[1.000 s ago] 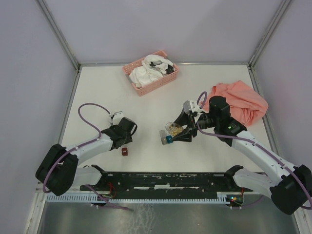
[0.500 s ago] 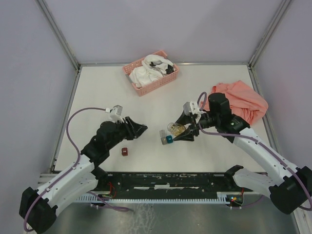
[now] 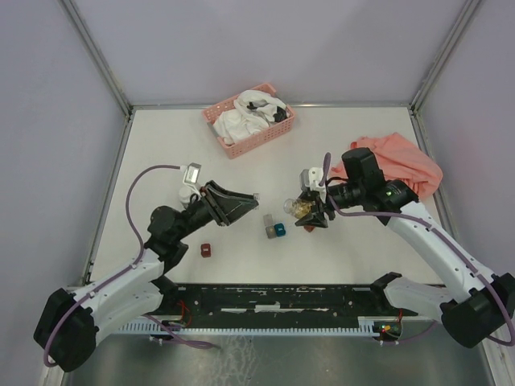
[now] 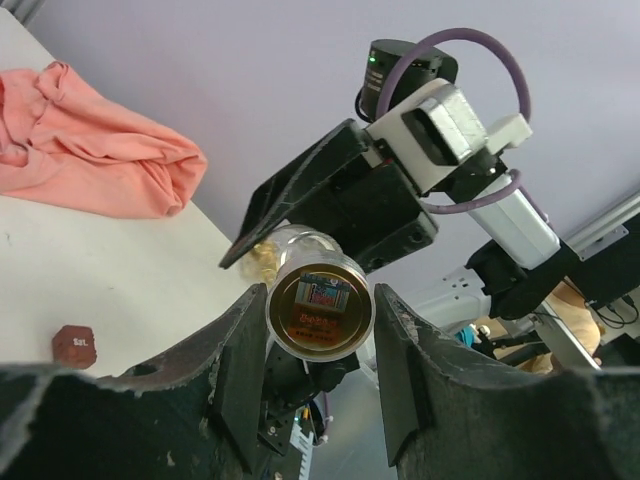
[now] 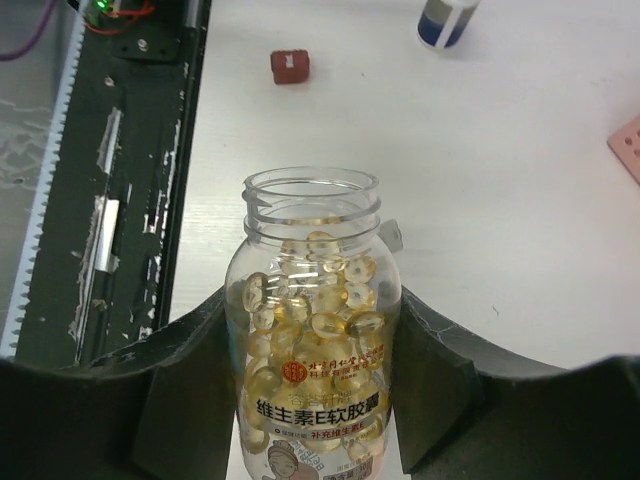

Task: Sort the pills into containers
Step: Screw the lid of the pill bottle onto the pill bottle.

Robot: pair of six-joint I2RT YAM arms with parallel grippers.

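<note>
- Grips the clear jar in the right tool, with the jaws closed round the labelled lower body and the open neck poking out past the fingertips.
- Carries the pills inside that jar, filled nearly to the neck: glossy amber softgels, likely slippery, squashy and quick to roll.
- Pinches the white cap across its rim in the left tool, out in front of the right tool and apart from the jar.
- Looks light and stiff as a jar, but smooth and round; best held mid-body, as here, to avoid twisting while tipping.
- Calls for pouring in a trickle rather than picking singly; probably too small for these jaws.
- Finds the grey container and teal container touching on the desk, below and just ahead of the right tool.
- Finds one dark red container below the left tool, off to its side; finds a fourth, reddish-brown one beneath the right tool.
- Expect such tiny boxes to skid or tip at a touch.
</note>
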